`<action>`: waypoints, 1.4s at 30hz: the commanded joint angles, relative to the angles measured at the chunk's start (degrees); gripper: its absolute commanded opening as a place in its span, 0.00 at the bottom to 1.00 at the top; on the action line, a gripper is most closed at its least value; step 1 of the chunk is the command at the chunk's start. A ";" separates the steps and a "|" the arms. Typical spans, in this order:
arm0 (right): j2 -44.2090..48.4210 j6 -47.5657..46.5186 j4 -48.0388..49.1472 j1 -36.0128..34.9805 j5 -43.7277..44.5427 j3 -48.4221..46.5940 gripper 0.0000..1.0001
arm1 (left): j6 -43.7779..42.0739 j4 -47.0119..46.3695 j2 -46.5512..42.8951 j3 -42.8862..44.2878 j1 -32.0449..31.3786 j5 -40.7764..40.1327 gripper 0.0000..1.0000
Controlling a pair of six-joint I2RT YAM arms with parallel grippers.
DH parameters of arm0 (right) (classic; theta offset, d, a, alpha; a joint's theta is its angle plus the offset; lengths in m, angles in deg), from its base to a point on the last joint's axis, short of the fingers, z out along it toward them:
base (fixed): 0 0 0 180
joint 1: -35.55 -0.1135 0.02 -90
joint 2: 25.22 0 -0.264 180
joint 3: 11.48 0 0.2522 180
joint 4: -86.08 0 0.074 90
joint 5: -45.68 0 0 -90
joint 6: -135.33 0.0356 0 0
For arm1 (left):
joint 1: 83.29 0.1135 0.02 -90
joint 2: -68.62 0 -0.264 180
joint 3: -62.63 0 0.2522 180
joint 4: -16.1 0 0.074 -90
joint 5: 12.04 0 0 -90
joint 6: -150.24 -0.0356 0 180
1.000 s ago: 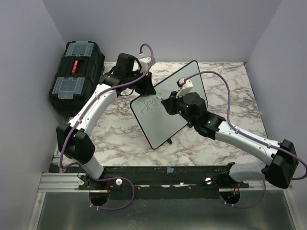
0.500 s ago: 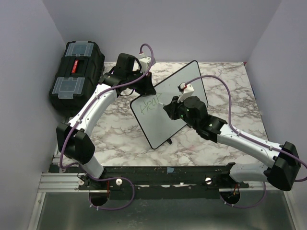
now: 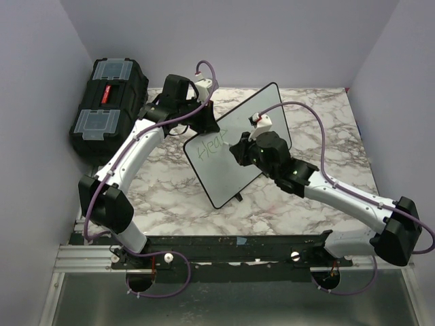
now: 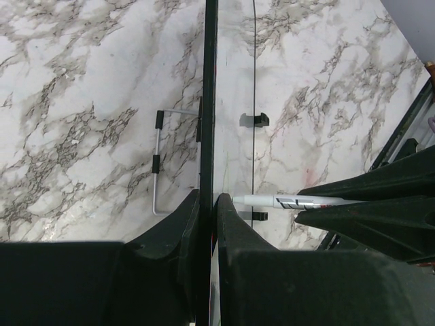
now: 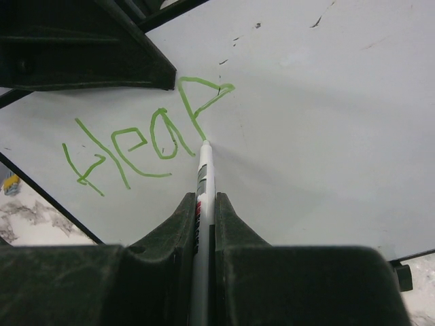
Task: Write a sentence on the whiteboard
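The whiteboard (image 3: 231, 178) stands tilted up off the marble table, and my left gripper (image 3: 204, 122) is shut on its upper left edge. Seen edge-on in the left wrist view, the board's black edge (image 4: 209, 81) runs straight between the jaws of my left gripper (image 4: 207, 200). Green letters of the sentence (image 5: 146, 139) read roughly "Heap" near the board's top left (image 3: 206, 148). My right gripper (image 5: 205, 200) is shut on a white marker pen (image 5: 204, 170) whose green tip touches the board at the foot of the last letter. The left wrist view shows that pen (image 4: 285, 201) too.
A black toolbox (image 3: 109, 102) with clear lid compartments sits at the table's far left. The board's wire stand (image 4: 158, 163) hangs behind it above the marble. The purple walls close in left, right and behind. Both arms' cables loop over the board area.
A fourth green letter has been drawn after "Hea". The right gripper with the pen moved along the board through that stroke. The left gripper kept its hold, the board shifting slightly.
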 commanded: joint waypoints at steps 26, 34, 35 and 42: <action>-4.36 -1.41 0.13 0.17 9.27 -6.83 0.01 | -3.74 -3.48 -2.41 -0.33 0.11 -3.77 0.00; -2.41 -3.11 -0.42 0.17 12.30 -7.92 0.01 | -3.74 -3.40 -2.18 0.20 0.11 -4.37 0.00; -1.34 -3.37 -0.23 0.17 13.09 -7.68 0.01 | -3.74 -3.32 -2.10 0.41 0.11 -4.47 0.00; 3.42 -3.81 0.99 0.31 16.05 -5.42 0.01 | -3.74 -2.72 -1.73 1.23 0.10 -4.43 0.00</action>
